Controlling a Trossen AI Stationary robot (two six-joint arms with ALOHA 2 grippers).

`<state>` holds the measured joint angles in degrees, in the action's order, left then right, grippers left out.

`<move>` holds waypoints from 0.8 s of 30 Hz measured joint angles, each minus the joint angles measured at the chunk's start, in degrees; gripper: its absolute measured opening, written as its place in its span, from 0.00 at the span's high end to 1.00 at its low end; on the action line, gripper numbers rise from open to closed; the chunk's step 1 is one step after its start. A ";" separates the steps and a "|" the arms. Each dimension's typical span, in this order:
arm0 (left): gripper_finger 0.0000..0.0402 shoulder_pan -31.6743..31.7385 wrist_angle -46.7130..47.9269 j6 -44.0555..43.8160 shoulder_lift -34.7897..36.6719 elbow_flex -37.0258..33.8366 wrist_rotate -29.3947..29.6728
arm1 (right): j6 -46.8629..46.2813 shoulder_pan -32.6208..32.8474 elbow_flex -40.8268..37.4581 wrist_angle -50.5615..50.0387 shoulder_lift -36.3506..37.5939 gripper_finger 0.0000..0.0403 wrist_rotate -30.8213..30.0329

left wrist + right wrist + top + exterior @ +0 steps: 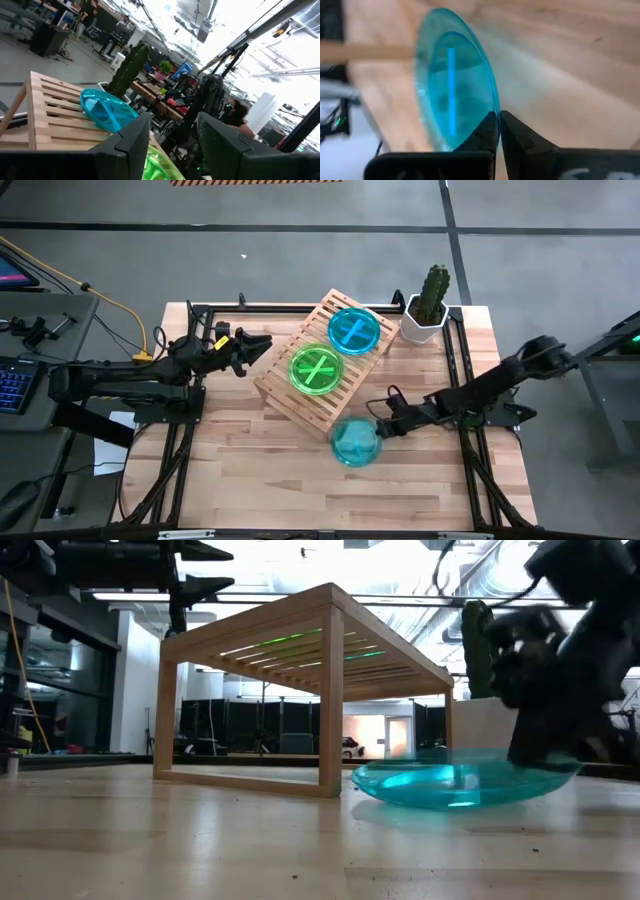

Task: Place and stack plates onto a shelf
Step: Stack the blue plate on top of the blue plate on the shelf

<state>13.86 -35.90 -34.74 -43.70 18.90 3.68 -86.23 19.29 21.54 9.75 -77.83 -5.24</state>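
High view, right pincer seemingly pinching teal plate rim

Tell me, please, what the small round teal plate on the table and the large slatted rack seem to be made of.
The small round teal plate on the table looks like translucent, glossy plastic: in the low view the background shows through it and it shines. The right gripper is shut on its rim. The large slatted rack looks like light natural wood, apparently unpainted: pale slats with visible grain.

Two teal plates; one green plate; one shelf; one cactus
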 joint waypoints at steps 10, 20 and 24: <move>0.61 -0.02 -0.17 -0.12 0.00 0.00 2.16 | 11.42 3.01 0.03 -12.47 25.83 1.00 15.89; 0.61 -0.02 -0.42 -1.07 0.00 0.00 2.94 | 20.73 -7.77 13.01 -16.71 35.65 1.00 -8.10; 0.61 -0.02 -0.46 -1.05 0.00 0.00 3.53 | 26.55 -19.65 18.78 -17.11 33.39 1.00 -16.42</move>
<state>13.85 -36.36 -35.79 -43.70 18.90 7.22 -59.69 -0.36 40.32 -7.36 -44.44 -21.66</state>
